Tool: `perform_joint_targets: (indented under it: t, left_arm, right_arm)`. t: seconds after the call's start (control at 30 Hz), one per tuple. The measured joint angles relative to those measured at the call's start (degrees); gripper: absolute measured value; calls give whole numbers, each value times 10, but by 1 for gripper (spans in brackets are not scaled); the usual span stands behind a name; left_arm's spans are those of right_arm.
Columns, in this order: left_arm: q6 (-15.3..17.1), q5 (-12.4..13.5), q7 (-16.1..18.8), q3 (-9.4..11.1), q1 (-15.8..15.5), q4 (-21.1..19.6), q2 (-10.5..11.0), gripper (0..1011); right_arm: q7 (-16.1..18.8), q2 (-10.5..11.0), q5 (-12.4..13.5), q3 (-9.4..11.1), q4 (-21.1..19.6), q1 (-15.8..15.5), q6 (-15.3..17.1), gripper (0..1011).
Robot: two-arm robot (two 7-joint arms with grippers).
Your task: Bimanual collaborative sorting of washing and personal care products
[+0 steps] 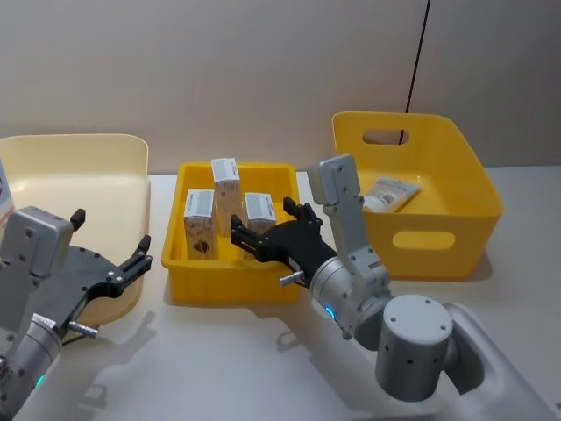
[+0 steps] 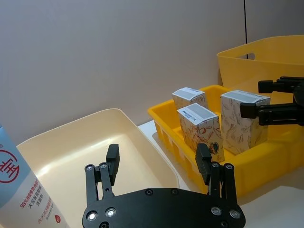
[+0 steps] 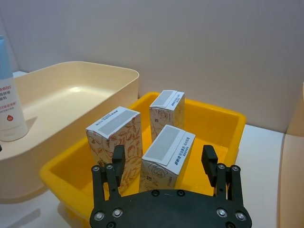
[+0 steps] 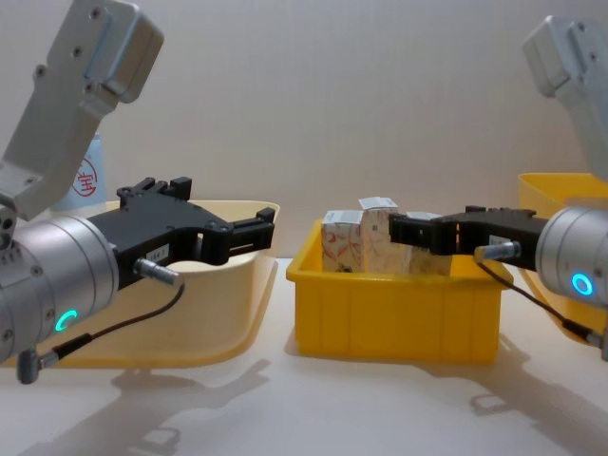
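Cartons: we count three small white cardboard cartons with orange-red swirl print standing upright in the shallow yellow plastic tray (image 1: 230, 285) at table centre: the rear carton (image 1: 225, 179), the left carton (image 1: 199, 221) and the right carton (image 1: 259, 210).
Right claw: we find the right gripper (image 1: 267, 228) spread wide, level with the right carton, one black finger on either side of it. We cannot confirm contact with the carton.
Left claw: we find the left gripper (image 1: 112, 248) wide apart and holding nothing, poised at the near rim of the cream plastic tub (image 1: 83, 167) on the robot's left.
Tube: we note a tall light-blue squeeze tube with a red circular logo (image 2: 21, 186) standing upright at the far left, beside the cream tub. Whether it stands inside or just outside the tub we cannot tell.
Deep bin: we record a tall yellow plastic bin with handle slots (image 1: 447, 197) on the right, well apart from both grippers, with a pale squeeze tube lying inside it.
Surface: all containers rest on a white table (image 1: 219, 360).
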Motion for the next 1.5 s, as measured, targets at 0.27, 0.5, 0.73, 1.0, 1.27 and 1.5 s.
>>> perform_joint_targets:
  t: [0.27, 0.5, 0.73, 1.0, 1.27, 1.5]
  left_arm:
    - [0, 0, 0, 0, 0, 0, 0, 1000]
    - [0, 0, 0, 0, 0, 0, 0, 1000]
    - [0, 0, 0, 0, 0, 0, 0, 1000]
    - [0, 0, 0, 0, 0, 0, 0, 1000]
    - [0, 0, 0, 0, 0, 0, 0, 1000]
    - [0, 0, 0, 0, 0, 0, 0, 1000]
  right_arm:
    - [-11, -13, -7, 0, 12, 5, 2, 1001]
    - [-24, -24, -15, 3, 23, 9, 5, 1001]
    - [-33, -32, -22, 5, 31, 12, 5, 1001]
    - [-38, -36, -26, 6, 37, 14, 6, 919]
    - [-41, -39, -28, 7, 39, 14, 5, 675]
    - [-42, -40, -30, 7, 40, 15, 5, 480]
